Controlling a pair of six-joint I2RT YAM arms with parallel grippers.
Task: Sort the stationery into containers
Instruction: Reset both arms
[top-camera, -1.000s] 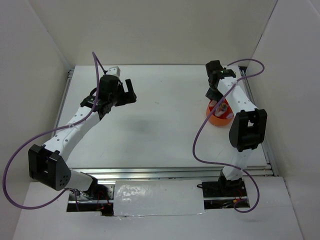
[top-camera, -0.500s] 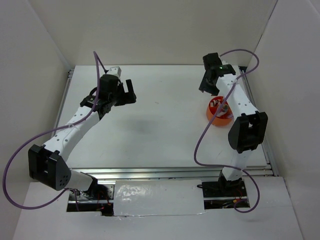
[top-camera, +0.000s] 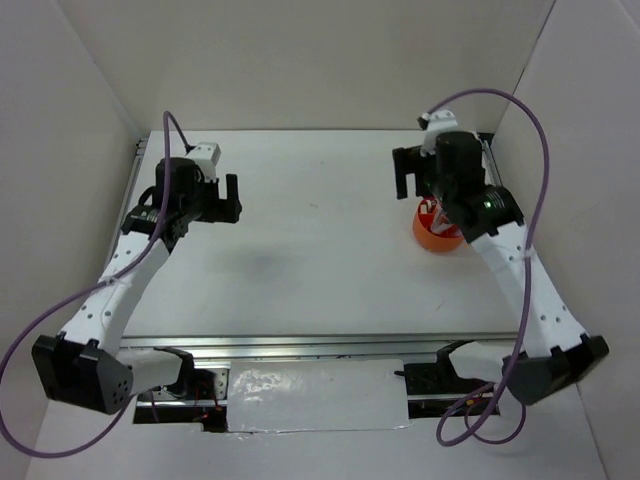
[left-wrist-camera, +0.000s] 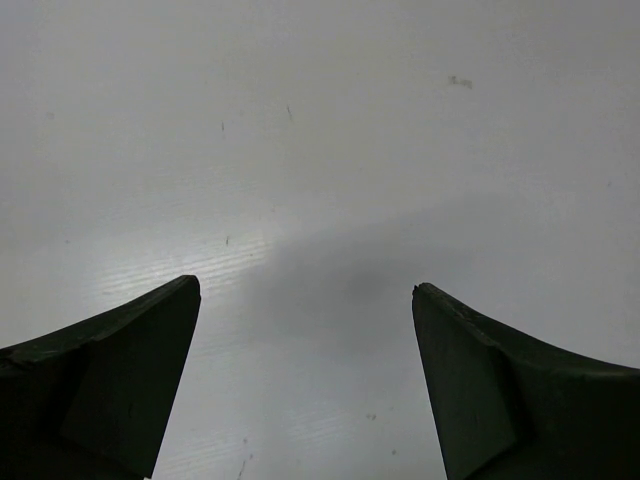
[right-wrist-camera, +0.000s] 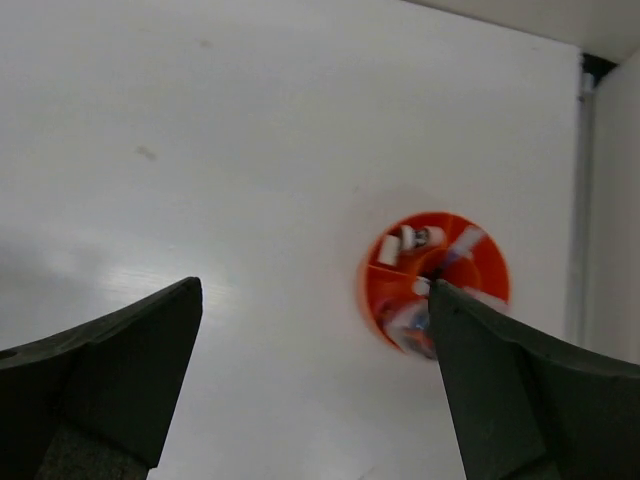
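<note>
Two claws, both spread wide and pinching nothing: the left claw (left-wrist-camera: 304, 286) hangs over bare white worktop (top-camera: 320, 250) near the far left corner, and the right claw (right-wrist-camera: 313, 288) hovers toward the far right corner. The round bright-orange low plastic tub (top-camera: 436, 241) sits close to the right edge, near that claw. Small white eraser-like blocks (right-wrist-camera: 400, 243) and other blurred bits lie in its compartments. No loose stationery shows on the worktop, so the sorting looks nearly or fully done. The risk lies with the right arm's wrist (top-camera: 505, 235), which overlaps the tub's edge from well above in the top view. A low swing could clip the rim, tipping the light tub and spilling pieces toward the right edge.
</note>
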